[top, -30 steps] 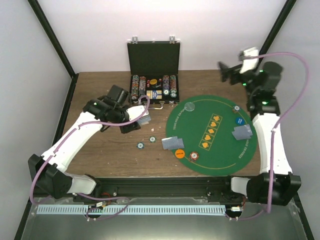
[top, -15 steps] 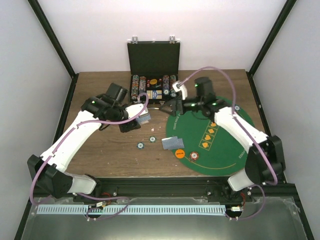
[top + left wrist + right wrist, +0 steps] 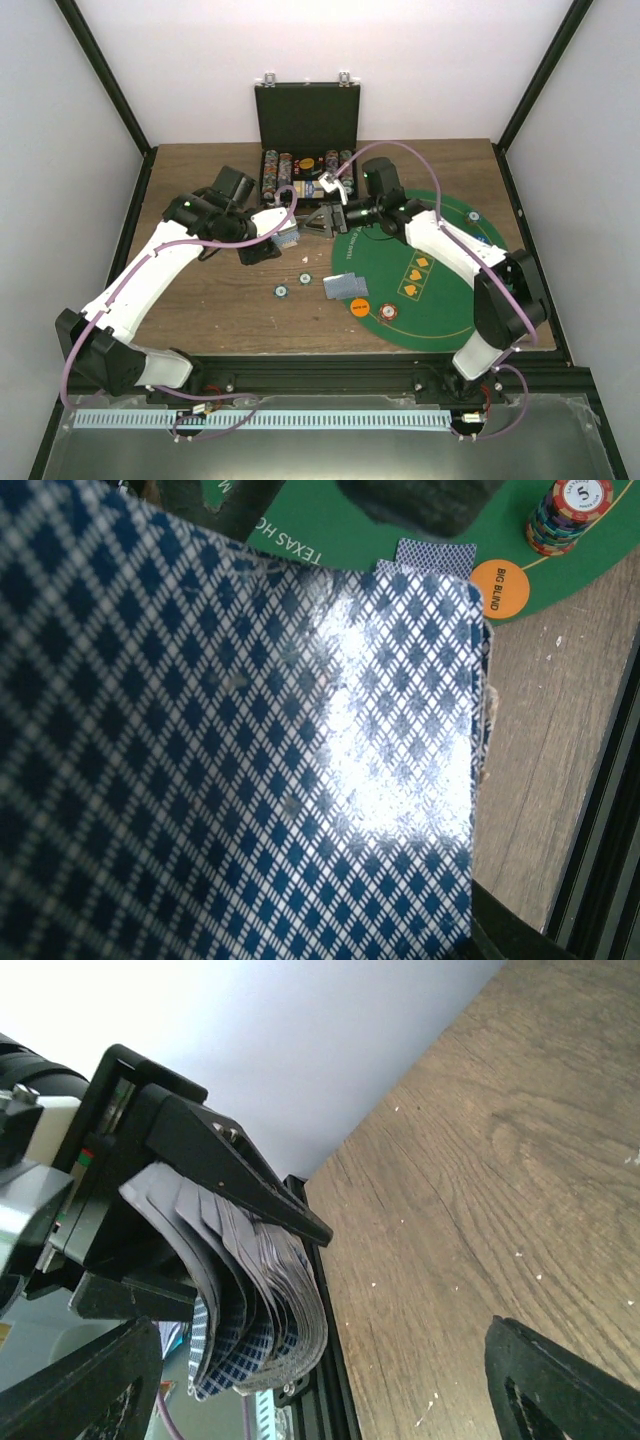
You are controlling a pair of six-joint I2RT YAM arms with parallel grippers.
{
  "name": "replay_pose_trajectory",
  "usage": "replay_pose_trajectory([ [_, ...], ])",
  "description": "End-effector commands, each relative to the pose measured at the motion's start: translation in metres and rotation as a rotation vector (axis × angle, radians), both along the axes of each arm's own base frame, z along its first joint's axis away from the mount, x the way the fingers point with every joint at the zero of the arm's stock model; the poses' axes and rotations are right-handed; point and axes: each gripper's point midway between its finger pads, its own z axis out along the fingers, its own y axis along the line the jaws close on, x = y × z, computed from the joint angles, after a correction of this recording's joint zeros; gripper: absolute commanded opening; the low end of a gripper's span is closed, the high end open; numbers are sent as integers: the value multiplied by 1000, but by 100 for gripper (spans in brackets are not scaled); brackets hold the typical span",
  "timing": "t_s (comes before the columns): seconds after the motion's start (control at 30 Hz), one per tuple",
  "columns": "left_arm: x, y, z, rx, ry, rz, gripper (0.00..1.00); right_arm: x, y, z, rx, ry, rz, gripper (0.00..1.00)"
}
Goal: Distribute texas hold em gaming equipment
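**Site:** robotics laboratory, enclosed test cell.

**Enclosure:** plain white panels (image 3: 200, 60) are held in black frame posts (image 3: 103, 70). A wooden tabletop (image 3: 180, 175) is closed in on three sides.

**Fixed equipment:**
- Two white-and-black arms, left (image 3: 150, 270) and right (image 3: 450, 245), are bolted to a black rail (image 3: 330, 375) at the near edge.
- Purple cables (image 3: 400, 143) are looped loose over the arms.
- A slotted white strip (image 3: 300, 420) and a sheet-metal tray (image 3: 320, 455) are fitted in front of the rail.
- Cameras are carried on both wrists.

**In use:** cards (image 3: 250, 730) are gripped in the left claw (image 3: 283, 240).
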Motion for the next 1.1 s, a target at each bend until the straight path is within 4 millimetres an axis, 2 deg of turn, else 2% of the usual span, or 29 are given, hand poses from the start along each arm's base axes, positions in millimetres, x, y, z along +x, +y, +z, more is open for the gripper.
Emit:
replay_pose_trajectory([
  [0.0, 2, -1, 3, -12, -2, 10, 43, 2, 7, 24, 31, -65, 30, 89],
  [0.13, 3, -1, 2, -11, 0, 10, 43, 6, 11, 32, 48, -79, 20, 88],
  [0.47, 4, -2, 4, -19, 2, 13, 42, 9, 44, 26, 58, -94, 60, 88],
  [0.6, 4, -2, 5, -19, 0, 16, 41, 14, 43, 24, 29, -112, 29, 80],
  [0.73, 5, 0, 4, -18, -4, 24, 39, 14, 34, 21, -25, -126, -11, 67],
  [0.87, 6, 3, 0, -9, -7, 32, 39, 16, 27, 17, -77, -134, -44, 59],
  [1.07, 6, 4, 1, -10, -10, 34, 39, 14, 24, 26, -86, -141, -38, 47],
])
